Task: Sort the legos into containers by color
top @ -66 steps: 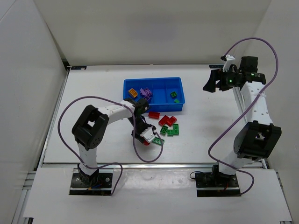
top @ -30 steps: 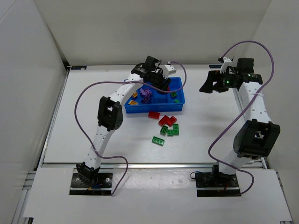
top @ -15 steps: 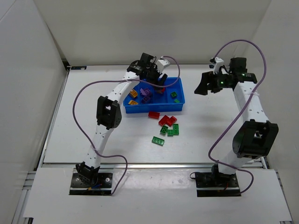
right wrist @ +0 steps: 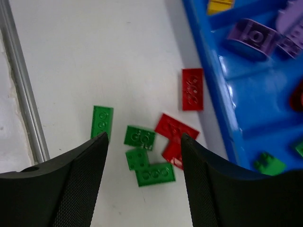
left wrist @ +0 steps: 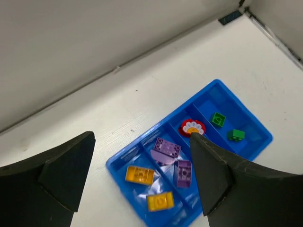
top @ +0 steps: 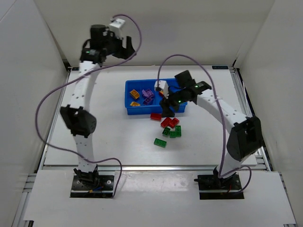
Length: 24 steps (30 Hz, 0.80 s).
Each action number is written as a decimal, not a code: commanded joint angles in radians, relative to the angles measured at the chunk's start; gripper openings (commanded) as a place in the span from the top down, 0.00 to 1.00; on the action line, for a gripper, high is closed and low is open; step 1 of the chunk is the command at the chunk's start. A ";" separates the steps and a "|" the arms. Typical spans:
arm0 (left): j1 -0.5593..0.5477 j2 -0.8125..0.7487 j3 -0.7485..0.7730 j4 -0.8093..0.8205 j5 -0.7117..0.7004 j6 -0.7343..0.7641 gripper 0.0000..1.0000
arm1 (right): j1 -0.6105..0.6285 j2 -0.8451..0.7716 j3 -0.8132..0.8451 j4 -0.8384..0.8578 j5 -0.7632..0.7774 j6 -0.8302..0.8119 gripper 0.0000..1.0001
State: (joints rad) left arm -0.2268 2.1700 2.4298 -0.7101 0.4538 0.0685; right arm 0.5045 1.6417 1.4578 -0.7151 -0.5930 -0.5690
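Right wrist shows legos (right wrist: pixel 192 89) beside blue tray (right wrist: pixel 255 99).

A robot lab: white panel walls (top: pixel 156 28) box in the table (top: pixel 104 127).

White table (top: pixel 94 127) w/ white walls (top: pixel 189 28)

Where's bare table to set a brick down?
Bare: the table left of the tray, and the strip between the lone green brick and the near edge. Crowded: red and green legos in front of the tray, by the right tool.
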 commanded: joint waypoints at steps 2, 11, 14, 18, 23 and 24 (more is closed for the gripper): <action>0.038 -0.271 -0.182 0.024 0.028 -0.018 0.08 | 0.063 0.076 -0.019 0.054 0.047 -0.074 0.32; 0.098 -0.564 -0.653 0.168 -0.029 0.040 0.09 | 0.094 0.265 0.033 0.129 0.160 -0.057 0.29; 0.098 -0.613 -0.728 0.205 -0.047 0.050 0.08 | 0.109 0.294 0.032 0.144 0.194 -0.065 0.29; 0.099 -0.621 -0.752 0.218 -0.053 0.040 0.08 | 0.129 0.325 0.035 0.169 0.237 -0.060 0.27; 0.099 -0.612 -0.764 0.233 -0.047 0.027 0.08 | 0.157 0.348 0.039 0.215 0.288 -0.042 0.23; 0.099 -0.608 -0.764 0.233 -0.047 0.028 0.08 | 0.160 0.354 0.038 0.223 0.311 -0.037 0.23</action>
State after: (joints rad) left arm -0.1310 1.6096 1.6669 -0.5114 0.4065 0.1043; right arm 0.6506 1.9816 1.4590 -0.5468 -0.3363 -0.6113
